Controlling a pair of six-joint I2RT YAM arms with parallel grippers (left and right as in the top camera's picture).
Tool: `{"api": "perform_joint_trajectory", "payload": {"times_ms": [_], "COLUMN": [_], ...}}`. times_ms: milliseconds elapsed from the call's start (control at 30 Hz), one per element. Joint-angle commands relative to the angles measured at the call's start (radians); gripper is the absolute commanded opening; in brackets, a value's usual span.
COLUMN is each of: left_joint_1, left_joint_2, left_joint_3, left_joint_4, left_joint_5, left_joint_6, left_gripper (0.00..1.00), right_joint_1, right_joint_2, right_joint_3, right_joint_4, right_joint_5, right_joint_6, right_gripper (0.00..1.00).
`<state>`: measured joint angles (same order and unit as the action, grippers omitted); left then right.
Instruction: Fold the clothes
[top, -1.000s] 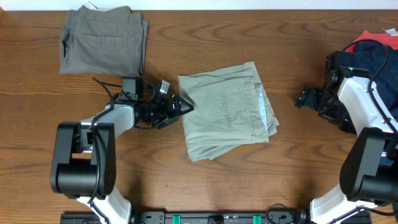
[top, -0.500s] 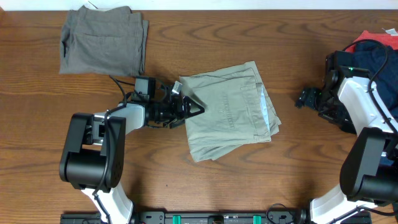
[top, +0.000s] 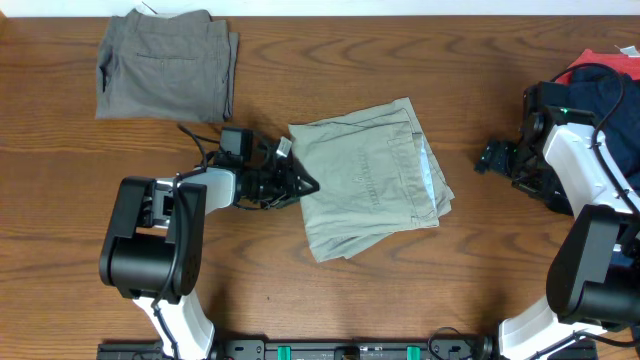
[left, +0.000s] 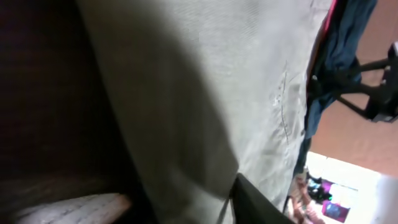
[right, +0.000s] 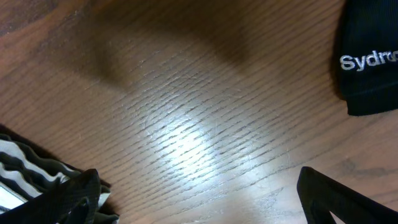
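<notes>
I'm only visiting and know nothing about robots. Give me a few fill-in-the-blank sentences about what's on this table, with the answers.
1. The khaki trousers in the middle lie ___ into a neat stack.
2. The left gripper meets their ___ edge.
3. The right gripper hovers over the table with its jaws ___.
4. The pile of navy and red clothes lies beside the ___ arm.

Answers: folded; left; open; right
</notes>
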<state>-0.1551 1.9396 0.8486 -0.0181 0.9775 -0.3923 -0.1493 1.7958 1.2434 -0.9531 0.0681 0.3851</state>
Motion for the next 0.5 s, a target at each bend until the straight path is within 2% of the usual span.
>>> {"api": "perform_joint_trajectory", "payload": {"times_ms": [0, 67, 133, 267, 467], "left_joint_1": [-0.009, -0.009, -0.009, -0.009, -0.008], "left_joint_2": [0.066, 0.066, 0.066, 0.066, 0.066], "left_joint_3": [-0.006, 0.019, 0.054, 0.122, 0.277], "left_joint_4": [-0.028, -0.047, -0.085, -0.167, -0.320], "left_joint_5": [-0.171, -0.171, -0.171, -0.208, -0.402], "left_joint_6": [0.014, 0.026, 0.055, 0.119, 0.245], "left_gripper": [0.19, 0.09, 0.06, 0.06, 0.06], "right_joint_1": [-0.003, -0.003, -0.003, -0.003, -0.003], "right_joint_2": [-0.019, -0.019, -0.019, -0.019, -0.019], "right_joint_3": [0.010, 0.010, 0.010, 0.010, 0.010], "right_joint_4": [-0.001, -0.001, -0.001, -0.001, -0.001], "right_joint_5": [0.010, 0.010, 0.010, 0.010, 0.010], "right_joint_6": [0.000, 0.000, 0.000, 0.000, 0.000], "right_gripper": [0.99, 0.99, 0.99, 0.99, 0.99]}}
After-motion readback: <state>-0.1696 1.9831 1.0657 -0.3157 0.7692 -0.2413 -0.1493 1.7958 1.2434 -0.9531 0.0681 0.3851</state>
